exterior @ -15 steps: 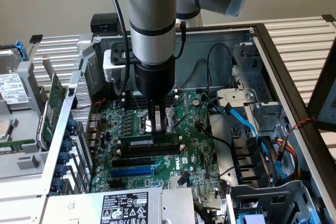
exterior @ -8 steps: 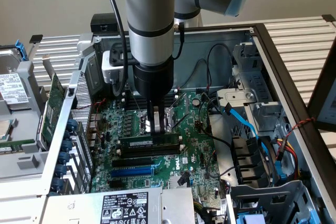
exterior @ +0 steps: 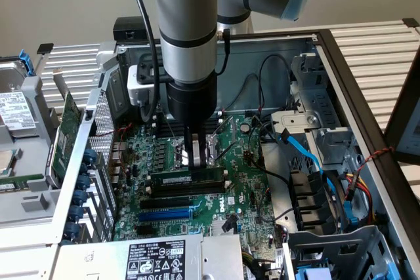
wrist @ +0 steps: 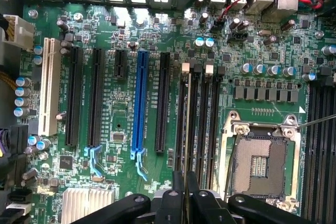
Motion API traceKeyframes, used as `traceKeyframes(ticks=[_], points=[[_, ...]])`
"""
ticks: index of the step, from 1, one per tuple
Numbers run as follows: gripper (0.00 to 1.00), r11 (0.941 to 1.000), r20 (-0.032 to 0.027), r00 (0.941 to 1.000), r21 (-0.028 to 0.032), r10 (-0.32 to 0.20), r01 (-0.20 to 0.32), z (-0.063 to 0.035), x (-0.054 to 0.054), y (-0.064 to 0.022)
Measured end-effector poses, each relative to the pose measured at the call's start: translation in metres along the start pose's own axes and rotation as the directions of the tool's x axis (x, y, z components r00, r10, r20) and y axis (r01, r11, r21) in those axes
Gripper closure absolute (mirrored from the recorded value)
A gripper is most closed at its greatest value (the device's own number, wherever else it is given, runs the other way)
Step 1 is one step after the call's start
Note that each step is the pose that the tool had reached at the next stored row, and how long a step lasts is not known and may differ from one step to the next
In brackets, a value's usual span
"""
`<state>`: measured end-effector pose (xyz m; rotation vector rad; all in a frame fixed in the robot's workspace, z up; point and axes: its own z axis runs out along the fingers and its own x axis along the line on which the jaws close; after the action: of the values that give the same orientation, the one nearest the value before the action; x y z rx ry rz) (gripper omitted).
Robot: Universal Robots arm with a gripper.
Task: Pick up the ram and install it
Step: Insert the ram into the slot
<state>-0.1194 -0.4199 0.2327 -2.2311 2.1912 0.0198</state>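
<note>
The ram (exterior: 197, 179) is a thin green stick with a white label, standing on edge along a black memory slot of the motherboard (exterior: 243, 195). My gripper (exterior: 193, 162) comes straight down onto the middle of its top edge, fingers close together. From the wrist, the ram (wrist: 188, 108) appears edge-on as a thin line running along a memory slot (wrist: 181, 119) and ending between my fingertips; the gripper (wrist: 185, 182) is shut on it. More black memory slots (wrist: 212, 119) lie beside it. How deep the stick sits in the slot is hidden.
The CPU socket (wrist: 262, 163) lies close beside the memory slots. A blue expansion slot (wrist: 139, 98) and black ones run parallel. Blue and black cables (exterior: 308, 155) crowd the case on the exterior view's right. A green expansion card (exterior: 65, 129) stands outside the case wall; the power supply (exterior: 157, 257) sits in front.
</note>
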Motion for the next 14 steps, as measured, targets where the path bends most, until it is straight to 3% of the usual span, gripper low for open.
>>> traceKeyframes(ticks=[14], points=[[0.87,1.0000,0.0000,1.0000,0.0018,0.001,-0.001,0.0024,0.0016,0.0009]])
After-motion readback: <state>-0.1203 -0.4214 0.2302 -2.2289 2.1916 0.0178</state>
